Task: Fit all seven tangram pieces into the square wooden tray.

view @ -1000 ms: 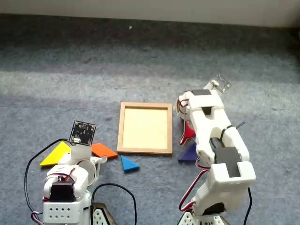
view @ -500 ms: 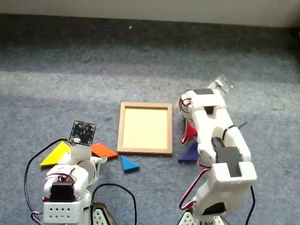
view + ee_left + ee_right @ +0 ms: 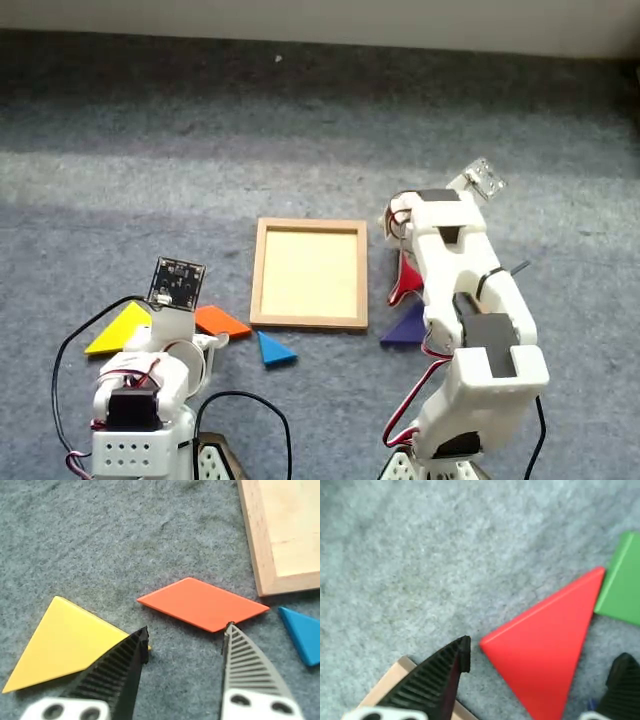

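Note:
The square wooden tray (image 3: 258,272) lies in the middle of the grey carpet with nothing in it. Left of it lie a yellow triangle (image 3: 120,327) and an orange parallelogram (image 3: 222,321), and in front of its near left corner a blue triangle (image 3: 274,349). My left gripper (image 3: 186,632) is open just above the carpet, one fingertip at the orange parallelogram (image 3: 202,604), the other at the yellow triangle (image 3: 65,642). Right of the tray, a red triangle (image 3: 404,280) and a dark blue triangle (image 3: 405,328) lie partly under the right arm. My right gripper (image 3: 542,660) hangs open over the red triangle (image 3: 545,642), beside a green piece (image 3: 622,580).
A corner of the tray (image 3: 395,680) shows close to the right gripper's fingers. The right arm (image 3: 470,300) stretches along the tray's right side. Open carpet lies beyond the tray toward the far wall.
The right arm's wrist has shifted slightly to the right. The left arm and all pieces have stayed where they were.

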